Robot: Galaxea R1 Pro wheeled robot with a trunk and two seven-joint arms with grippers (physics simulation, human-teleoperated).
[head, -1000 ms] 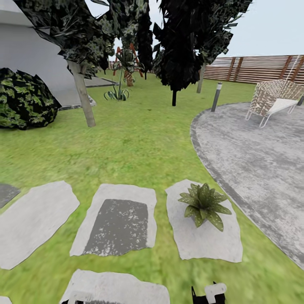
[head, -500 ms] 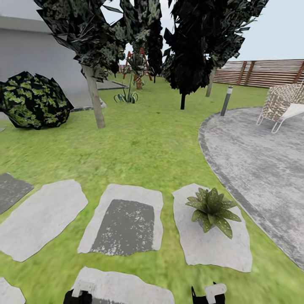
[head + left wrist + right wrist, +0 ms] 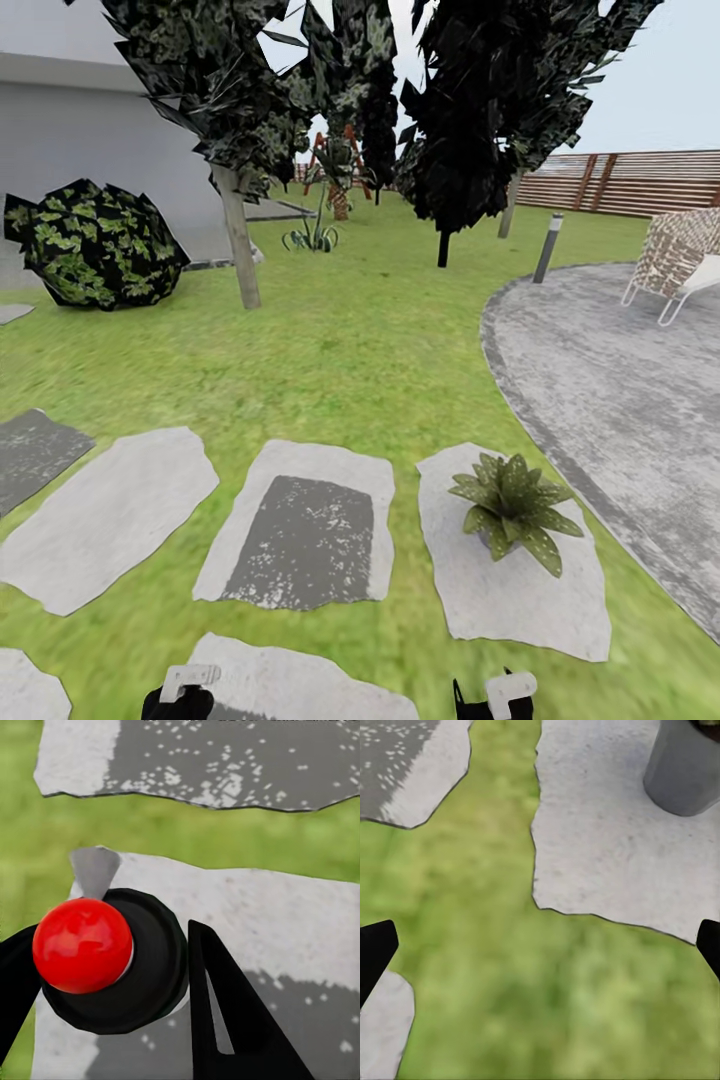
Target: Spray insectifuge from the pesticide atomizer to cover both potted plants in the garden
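**Sprayer in Hand, One Plant in Sight**

The left gripper (image 3: 112, 937) is seen clamped around a dark round body topped by a red ball and a pale grey pointed piece. This is judged to be the pesticide atomizer (image 3: 154, 971) viewed end-on, though the label cannot be made out. It is held low over a stepping stone (image 3: 270, 922). The right gripper (image 3: 540, 949) is spread wide with nothing between its fingers, over grass (image 3: 547, 997) beside a grey pot (image 3: 686, 765).

The bottle is judged light and rigid, with a smooth round wall that could twist in the grasp. It is best held around the body below the head, so that the nozzle is left free.

One atomizer is counted, and one potted plant (image 3: 515, 508), set on the stone ahead to the right, near the round paved patch (image 3: 620, 380). At least six stones can be counted in the head view. Beyond them, trees (image 3: 240, 130), a slatted fence (image 3: 640, 180) and one woven chair (image 3: 685, 255) are shown.
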